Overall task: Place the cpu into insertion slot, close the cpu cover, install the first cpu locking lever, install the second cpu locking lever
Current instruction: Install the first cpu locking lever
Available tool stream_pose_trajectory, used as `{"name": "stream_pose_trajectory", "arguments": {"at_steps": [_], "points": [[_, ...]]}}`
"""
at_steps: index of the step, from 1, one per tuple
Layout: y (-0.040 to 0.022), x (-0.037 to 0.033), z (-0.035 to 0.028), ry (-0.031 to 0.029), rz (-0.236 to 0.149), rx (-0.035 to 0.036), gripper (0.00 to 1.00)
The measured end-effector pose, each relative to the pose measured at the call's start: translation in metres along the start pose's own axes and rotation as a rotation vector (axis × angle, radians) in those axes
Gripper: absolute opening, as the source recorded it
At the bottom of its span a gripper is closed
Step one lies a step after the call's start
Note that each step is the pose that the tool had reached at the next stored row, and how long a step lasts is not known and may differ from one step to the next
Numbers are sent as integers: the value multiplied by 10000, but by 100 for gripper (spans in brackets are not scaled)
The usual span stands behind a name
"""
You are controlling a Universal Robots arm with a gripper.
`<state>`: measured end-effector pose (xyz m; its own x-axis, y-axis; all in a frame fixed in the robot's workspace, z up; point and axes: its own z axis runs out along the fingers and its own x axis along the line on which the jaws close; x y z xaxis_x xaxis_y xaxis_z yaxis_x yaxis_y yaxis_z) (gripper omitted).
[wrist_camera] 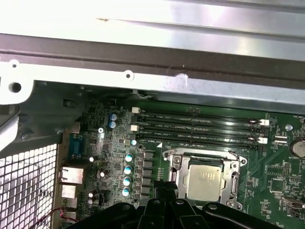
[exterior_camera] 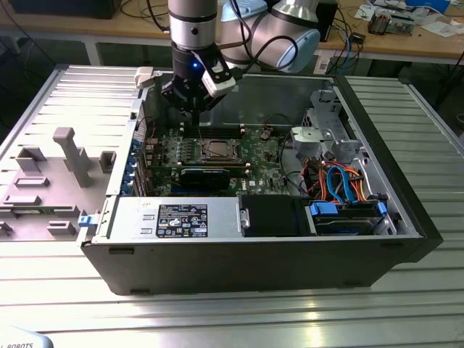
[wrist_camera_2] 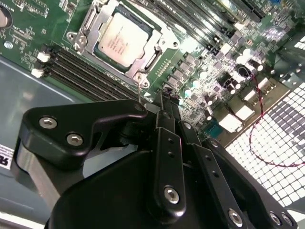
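— Silver-grey and square, the flat cpu (wrist_camera_2: 123,39) lies seated in the insertion slot (wrist_camera_2: 151,29) on the green motherboard (wrist_camera_2: 205,62); it also shows in the first wrist view (wrist_camera: 204,179) and, small, in the exterior view (exterior_camera: 215,151).

— And the cpu cover?

— That thin silvery metal frame plate (wrist_camera_2: 97,21) lies flat around the chip, whose top shows through the square window. In the first wrist view the frame (wrist_camera: 177,167) sits just beside the long black memory slots (wrist_camera: 200,129).

— Where is the hand?

— Black and jointed, the hand (wrist_camera_2: 164,100) hangs just above the board, its closed tips near the corner of the cover. The fingers (wrist_camera_2: 167,143) are pressed together, and nothing is visibly between them. In the exterior view the hand (exterior_camera: 194,109) reaches down into the open grey computer case (exterior_camera: 239,268), behind the socket.

— And around that?

— Inside the case, a silver power supply box (exterior_camera: 181,217) and a bundle of orange and blue cables (exterior_camera: 341,181). The case rests on a ribbed metal surface (exterior_camera: 217,319), with a grey fixture tray (exterior_camera: 51,181) at the exterior view's left.
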<state>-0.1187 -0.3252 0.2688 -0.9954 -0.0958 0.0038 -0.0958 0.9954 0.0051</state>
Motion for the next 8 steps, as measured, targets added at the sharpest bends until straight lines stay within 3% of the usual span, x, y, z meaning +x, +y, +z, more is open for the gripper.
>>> {"name": "stream_pose_trajectory", "arguments": {"at_steps": [4, 8], "points": [[87, 3, 1, 0, 1, 1, 11], [127, 30, 4, 0, -1, 0, 11]]}}
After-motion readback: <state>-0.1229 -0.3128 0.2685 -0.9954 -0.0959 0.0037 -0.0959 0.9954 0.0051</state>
